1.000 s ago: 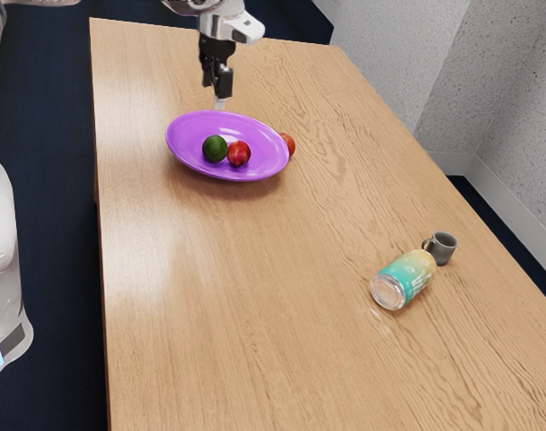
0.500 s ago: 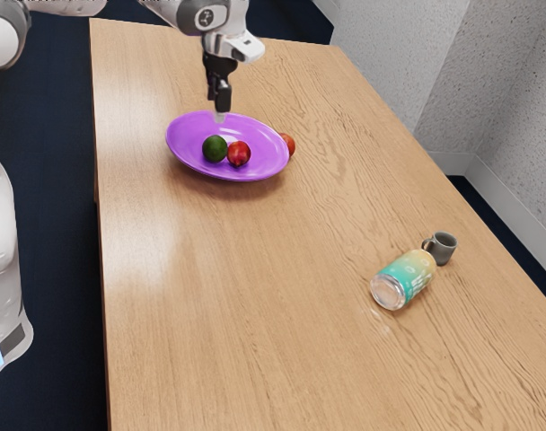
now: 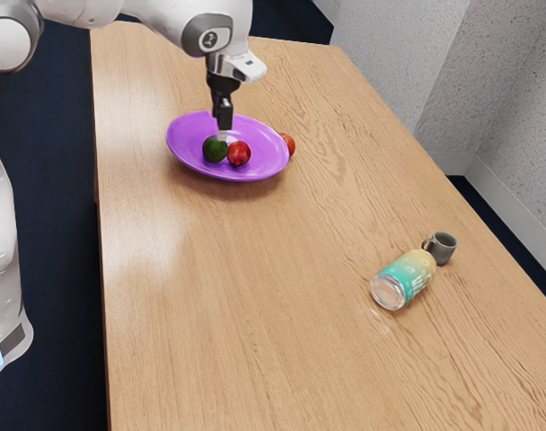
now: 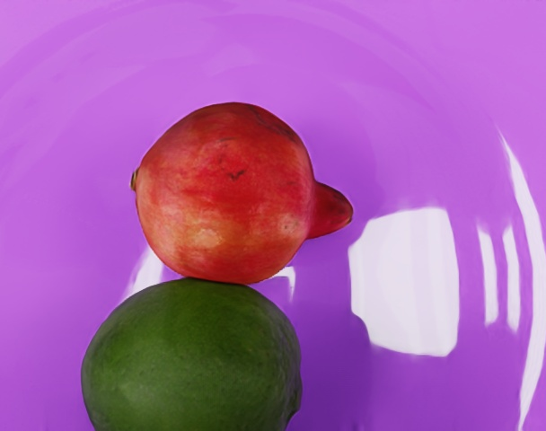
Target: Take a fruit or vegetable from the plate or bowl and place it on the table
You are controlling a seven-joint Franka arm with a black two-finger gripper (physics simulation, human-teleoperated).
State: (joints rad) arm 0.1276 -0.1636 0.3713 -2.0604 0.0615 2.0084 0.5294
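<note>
Poised over the wooden table [image 3: 255,296], low above the purple plate [image 3: 188,144] with the gripper [image 3: 222,135]; cannot tell wide from narrow. Apparently at the approach step, with green fruit [image 4: 192,359] and red fruit [image 4: 224,189] both on the plate, touching. Calls for lining up on just 1 of the 2, then lowering, gripping and lifting without dragging the other.

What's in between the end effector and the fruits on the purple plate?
Nothing that I can see. The end effector hangs over the plate, and nothing covers the red fruit or the green one beside it.
</note>
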